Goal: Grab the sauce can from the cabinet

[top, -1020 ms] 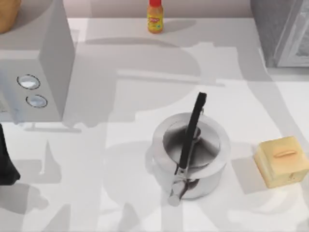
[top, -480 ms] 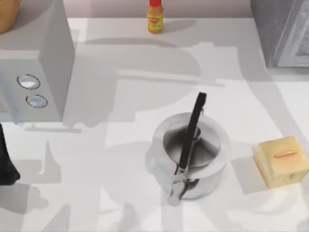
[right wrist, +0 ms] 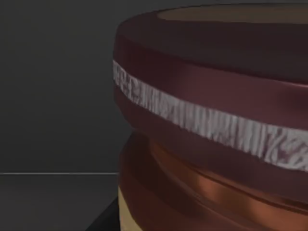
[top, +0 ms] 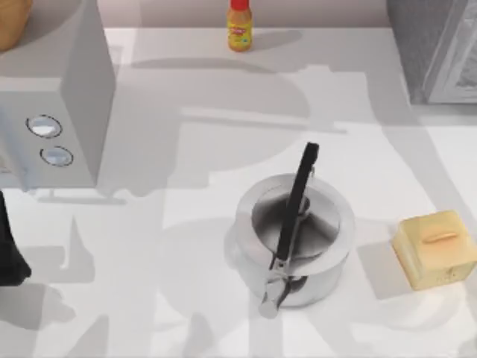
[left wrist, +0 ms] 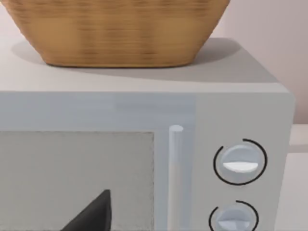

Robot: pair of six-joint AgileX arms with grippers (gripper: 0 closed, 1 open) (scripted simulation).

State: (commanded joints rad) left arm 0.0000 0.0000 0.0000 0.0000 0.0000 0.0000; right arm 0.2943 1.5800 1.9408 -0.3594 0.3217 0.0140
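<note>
The sauce can (right wrist: 207,125) looms very close in the right wrist view. It has a dark maroon rim, a pale silvery band and an orange-brown label below, and it stands against the cabinet's dark interior. A dark piece of my right gripper (right wrist: 104,222) shows just beside the can's base. In the top view the grey cabinet (top: 436,52) stands at the back right corner. My left arm (top: 7,253) rests at the table's left edge, and a dark part of its gripper (left wrist: 91,216) faces the microwave door.
A steel pot (top: 294,239) with a black handle sits mid-table. A yellow box (top: 436,247) lies to its right. At the left stands a microwave (top: 56,112) with a wicker basket (left wrist: 115,29) on top, and a yellow bottle (top: 239,26) with a red cap stands at the back.
The things on the table have not moved. Only the faint shadows near the table's front edge have shifted a little.
</note>
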